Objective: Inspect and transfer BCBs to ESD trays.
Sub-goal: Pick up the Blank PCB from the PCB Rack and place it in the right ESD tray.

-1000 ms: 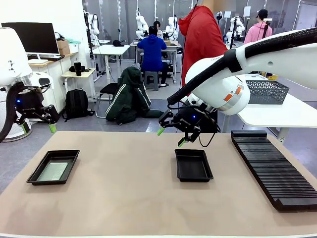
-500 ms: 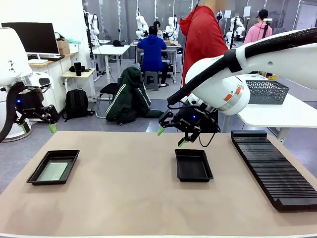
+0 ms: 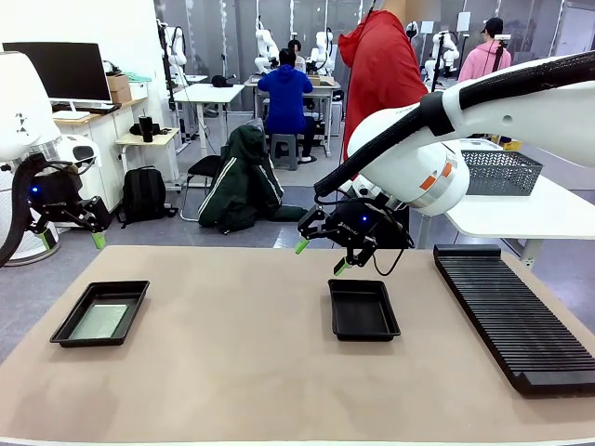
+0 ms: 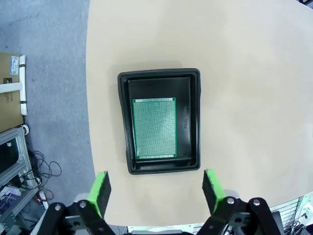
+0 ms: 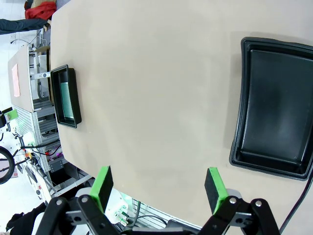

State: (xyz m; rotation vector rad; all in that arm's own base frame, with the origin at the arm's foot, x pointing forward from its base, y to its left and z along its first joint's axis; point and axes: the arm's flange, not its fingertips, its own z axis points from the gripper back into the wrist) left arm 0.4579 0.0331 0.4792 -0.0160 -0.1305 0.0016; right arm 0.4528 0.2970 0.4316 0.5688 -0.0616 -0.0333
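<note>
Two black ESD trays lie on the tan table. The left tray [image 3: 100,313] [image 4: 159,121] [image 5: 65,96] holds one pale grey-green BCB [image 3: 99,321] [image 4: 154,128] [image 5: 70,102] flat on its floor. The middle tray [image 3: 363,309] [image 5: 274,127] has nothing in it. My left gripper [image 3: 69,239] [image 4: 156,188] hangs open high above the table's far left corner, looking down on the left tray. My right gripper [image 3: 322,256] [image 5: 159,186] is open in the air just behind the middle tray, nothing between its fingers.
A long black ribbed rack [image 3: 516,312] runs along the table's right side. A person in a red jacket [image 3: 379,74] stands at the far side behind my right arm. A grey mesh basket [image 3: 500,171] sits on a white side table at right.
</note>
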